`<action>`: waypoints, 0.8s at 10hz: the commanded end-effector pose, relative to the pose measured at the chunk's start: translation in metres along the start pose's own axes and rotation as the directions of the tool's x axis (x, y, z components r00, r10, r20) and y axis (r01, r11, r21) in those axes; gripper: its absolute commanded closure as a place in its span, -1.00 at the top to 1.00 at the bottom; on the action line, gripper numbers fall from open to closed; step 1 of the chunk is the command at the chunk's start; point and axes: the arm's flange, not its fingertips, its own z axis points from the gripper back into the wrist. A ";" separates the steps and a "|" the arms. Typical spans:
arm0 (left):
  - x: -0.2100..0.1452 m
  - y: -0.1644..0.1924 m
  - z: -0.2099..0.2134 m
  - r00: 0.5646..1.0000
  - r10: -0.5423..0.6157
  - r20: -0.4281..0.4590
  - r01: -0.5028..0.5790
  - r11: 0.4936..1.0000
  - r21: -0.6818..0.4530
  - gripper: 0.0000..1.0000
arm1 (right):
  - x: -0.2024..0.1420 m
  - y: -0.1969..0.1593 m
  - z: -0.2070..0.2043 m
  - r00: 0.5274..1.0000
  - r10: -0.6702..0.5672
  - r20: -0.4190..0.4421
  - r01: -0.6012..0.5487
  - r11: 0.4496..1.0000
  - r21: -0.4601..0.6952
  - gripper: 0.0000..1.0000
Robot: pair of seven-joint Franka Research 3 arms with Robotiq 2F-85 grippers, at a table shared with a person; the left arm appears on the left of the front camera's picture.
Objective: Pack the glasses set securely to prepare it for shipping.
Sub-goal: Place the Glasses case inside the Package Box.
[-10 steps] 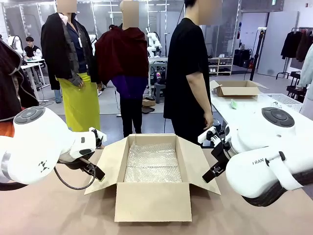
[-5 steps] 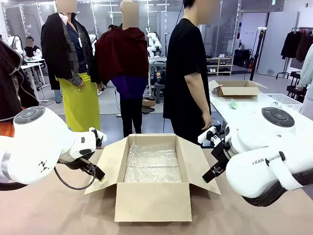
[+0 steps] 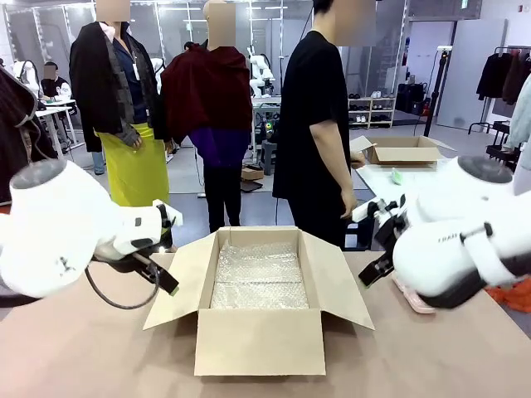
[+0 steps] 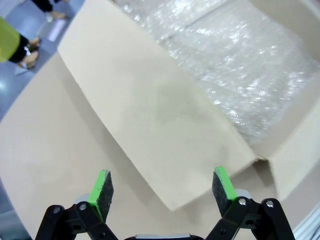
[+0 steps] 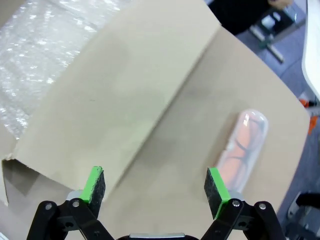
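Observation:
An open cardboard box point(image 3: 257, 340) stands mid-table, lined with a bubble-wrap sheet point(image 3: 259, 274). The pink glasses case point(image 3: 412, 297) lies flat on the table right of the box, beneath my right arm; in the right wrist view the pink case point(image 5: 245, 145) sits just beyond the right pad. The teal-green case is out of view. My left gripper point(image 3: 166, 282) hovers open by the box's left flap point(image 4: 160, 115), nothing between its pads point(image 4: 102, 187). My right gripper point(image 3: 372, 272) hangs open over the right flap point(image 5: 125, 85) and bare table, empty.
A person in black point(image 3: 315, 124) stands at the far side, side-on. A white table at the back right carries another cardboard box point(image 3: 402, 151). Something orange-red point(image 3: 516, 294) lies at the table's right edge. The box flaps spread outward toward both grippers.
Both arms have swung upward and outward from the box. The right arm's shift has uncovered the pink case on the table. The person has shifted slightly left.

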 end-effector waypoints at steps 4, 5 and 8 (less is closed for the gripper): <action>0.016 -0.001 0.153 0.975 -0.194 0.107 0.213 0.955 -0.205 1.00 | 0.033 -0.086 -0.002 0.970 -0.172 -0.173 0.171 0.985 -0.023 1.00; 0.017 0.003 0.168 0.958 -0.218 0.185 0.260 0.932 -0.251 1.00 | 0.034 -0.098 -0.012 0.961 -0.189 -0.202 0.187 0.982 -0.030 1.00; 0.018 0.008 0.166 0.910 -0.252 0.329 0.353 0.888 -0.296 1.00 | 0.031 -0.124 -0.038 0.940 -0.219 -0.263 0.223 0.975 -0.015 1.00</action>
